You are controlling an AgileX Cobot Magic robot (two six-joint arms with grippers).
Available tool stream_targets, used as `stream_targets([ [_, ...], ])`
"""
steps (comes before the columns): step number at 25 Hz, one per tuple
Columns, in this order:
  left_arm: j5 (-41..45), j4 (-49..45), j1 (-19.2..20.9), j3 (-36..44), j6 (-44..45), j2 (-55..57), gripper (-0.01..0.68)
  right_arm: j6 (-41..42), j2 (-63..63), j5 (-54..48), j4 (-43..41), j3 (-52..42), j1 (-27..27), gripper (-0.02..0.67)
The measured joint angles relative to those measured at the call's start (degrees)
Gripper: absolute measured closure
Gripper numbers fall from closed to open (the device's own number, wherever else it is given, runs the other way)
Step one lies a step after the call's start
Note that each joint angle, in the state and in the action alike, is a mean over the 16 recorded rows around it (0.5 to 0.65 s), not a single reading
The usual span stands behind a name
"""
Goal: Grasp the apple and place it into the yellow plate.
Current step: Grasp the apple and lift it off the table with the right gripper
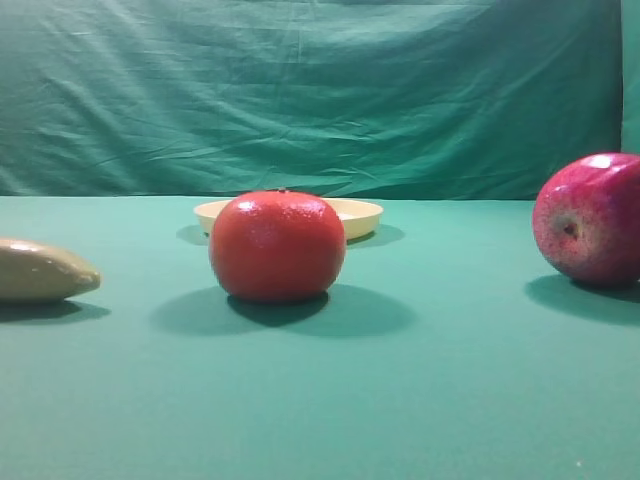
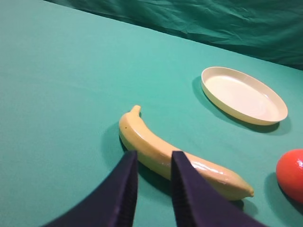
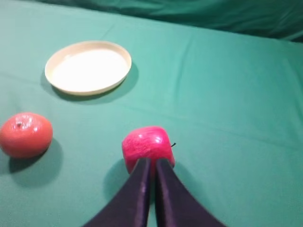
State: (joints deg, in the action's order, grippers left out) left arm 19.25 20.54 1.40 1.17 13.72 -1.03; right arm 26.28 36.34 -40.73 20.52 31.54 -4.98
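Right gripper (image 3: 150, 163), jaws closed together on nothing, hovers near the glossy magenta-red apple (image 3: 146, 145); round cream-yellow plate (image 3: 88, 66) lies far left.

red apple (image 3: 145, 146) on cloth, yellow plate (image 3: 88, 66) empty

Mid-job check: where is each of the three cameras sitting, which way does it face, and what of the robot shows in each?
Exterior high: low at table level, facing the green backdrop; red tomato in front of the yellow plate, apple at right; no robot visible.
Left wrist: above the table, looking down past the left gripper at a banana.
Right wrist: looking down past the right gripper, shut, just short of the apple.
All three views share the plate and the red tomato.
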Motion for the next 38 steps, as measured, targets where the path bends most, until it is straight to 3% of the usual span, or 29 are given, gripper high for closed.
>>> stream_targets([
  [17, 0.0, 0.0, 0.0, 0.0, 0.0, 0.0, 0.516, 11.0, 25.8, 1.6, -0.3, 9.4, -7.1, 0.622],
  [21, 0.0, 0.0, 0.0, 0.0, 0.0, 0.0, 0.516, 11.2, 30.5, 3.2, -0.2, 10.8, -8.4, 0.519],
  [32, 0.0, 0.0, 0.0, 0.0, 0.0, 0.0, 0.516, 11.1, 42.8, 7.2, 2.1, 12.9, -8.6, 0.093],
  [35, 0.0, 0.0, 0.0, 0.0, 0.0, 0.0, 0.516, 11.1, 46.3, 8.6, 3.0, 13.1, -8.6, 0.042],
  [38, 0.0, 0.0, 0.0, 0.0, 0.0, 0.0, 0.516, 11.1, 49.5, 10.0, 3.8, 13.5, -8.6, 0.053],
])
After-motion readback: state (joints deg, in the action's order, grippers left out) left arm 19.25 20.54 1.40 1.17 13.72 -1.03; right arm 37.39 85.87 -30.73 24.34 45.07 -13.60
